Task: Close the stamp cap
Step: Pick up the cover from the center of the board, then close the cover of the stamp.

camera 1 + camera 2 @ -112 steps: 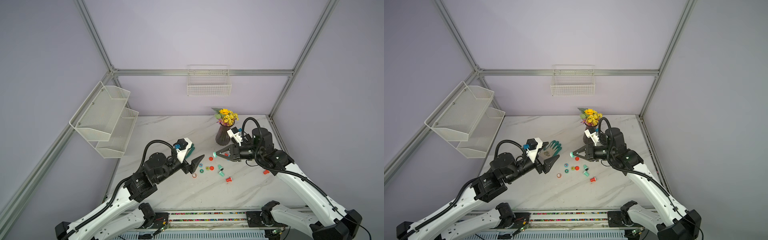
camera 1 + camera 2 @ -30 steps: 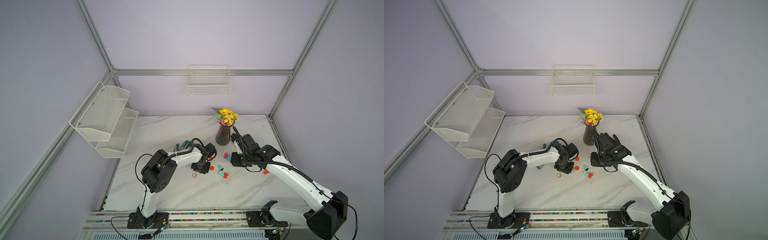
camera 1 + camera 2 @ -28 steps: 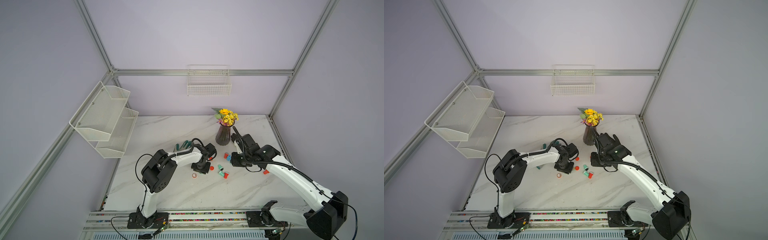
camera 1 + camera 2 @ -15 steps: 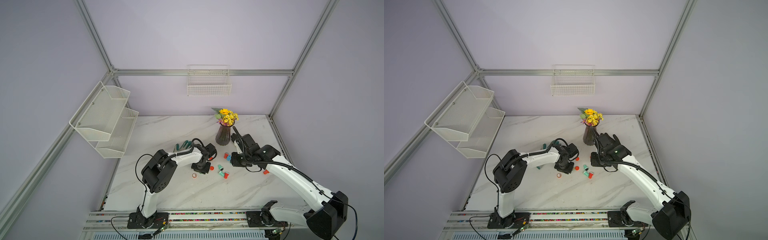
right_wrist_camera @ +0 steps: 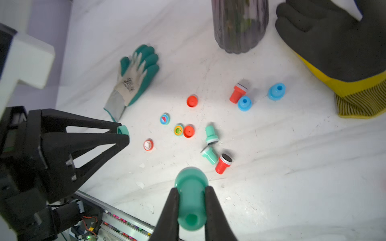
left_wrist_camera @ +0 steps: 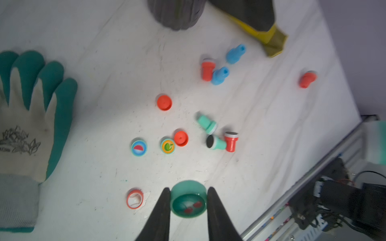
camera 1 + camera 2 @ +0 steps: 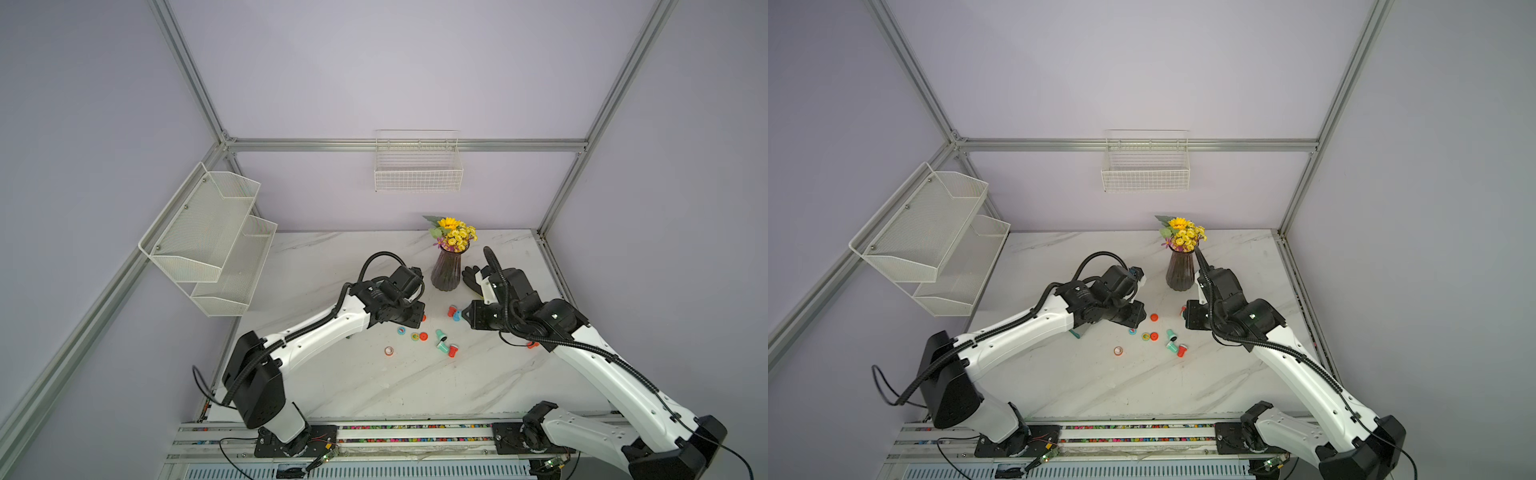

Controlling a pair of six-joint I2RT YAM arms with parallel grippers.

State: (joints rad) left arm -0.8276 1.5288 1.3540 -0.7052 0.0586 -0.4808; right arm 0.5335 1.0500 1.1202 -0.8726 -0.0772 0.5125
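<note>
Left gripper [image 6: 188,190] was closed narrow on the teal cap [image 6: 188,203], one finger on each side of the rim. The cap's sticker side faced the wrist camera, with a red print visible on it. Right gripper [image 5: 191,189] was clamped on the teal stamp body [image 5: 191,185], held lengthwise between its fingers, wide end pointing away from the wrist camera. Both pieces were held clear of the marble table [image 6: 94,68] and apart from each other.

On the table below lay:
- two red caps [image 6: 164,102]
- two sticker-topped caps [image 6: 139,147]
- a red-rimmed cap [image 6: 134,198]
- two teal stamps [image 6: 206,124] on their sides, one touching a red stamp [image 6: 231,140]
- two blue stamps [image 6: 235,53] farther out

Teal-and-white glove [image 6: 31,116] lay flat beside the caps. Black-and-yellow glove [image 5: 334,41] lay just beside the dark vase [image 5: 240,25].
</note>
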